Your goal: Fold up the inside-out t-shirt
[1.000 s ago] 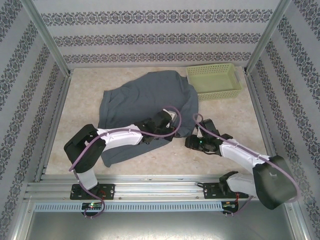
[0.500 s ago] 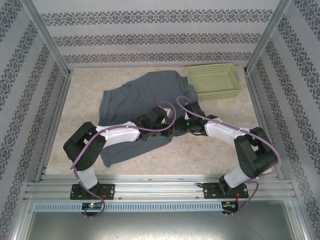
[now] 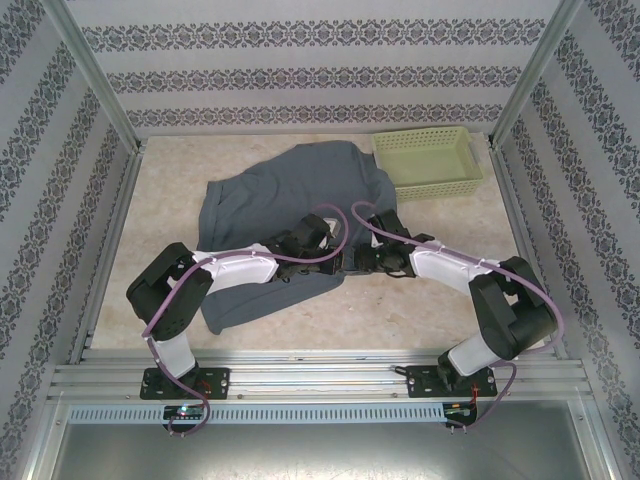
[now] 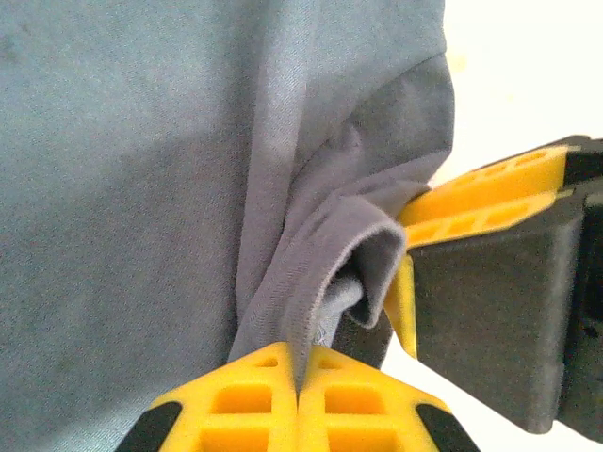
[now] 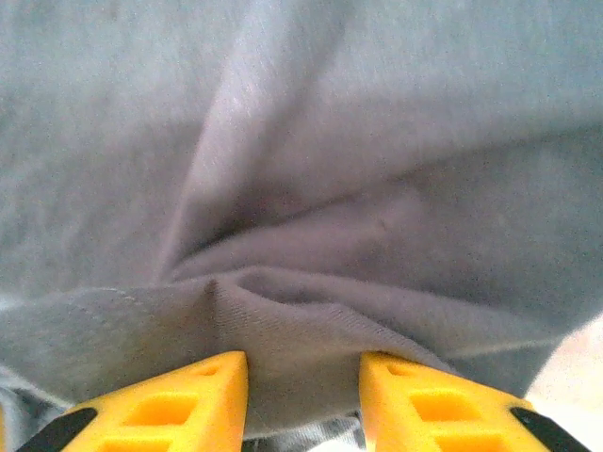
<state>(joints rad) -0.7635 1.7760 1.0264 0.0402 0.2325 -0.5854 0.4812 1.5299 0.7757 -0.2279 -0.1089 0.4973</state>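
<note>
While tight on a fold of the inside-out t-shirt [image 3: 270,195], left gripper [image 4: 300,367] beside right gripper [image 5: 303,381], half-open astride cloth.

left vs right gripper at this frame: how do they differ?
The left gripper has jaws pressed together, pinching a t-shirt fold. The right gripper has jaws apart, straddling a cloth ridge. The left gripper reaches in from the left, the right gripper from the right. Both meet at the t-shirt's near right edge.

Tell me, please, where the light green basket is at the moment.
In the top view, the light green basket sits at the far right corner of the table, right beside the far right edge of the blue-grey t-shirt.
</note>
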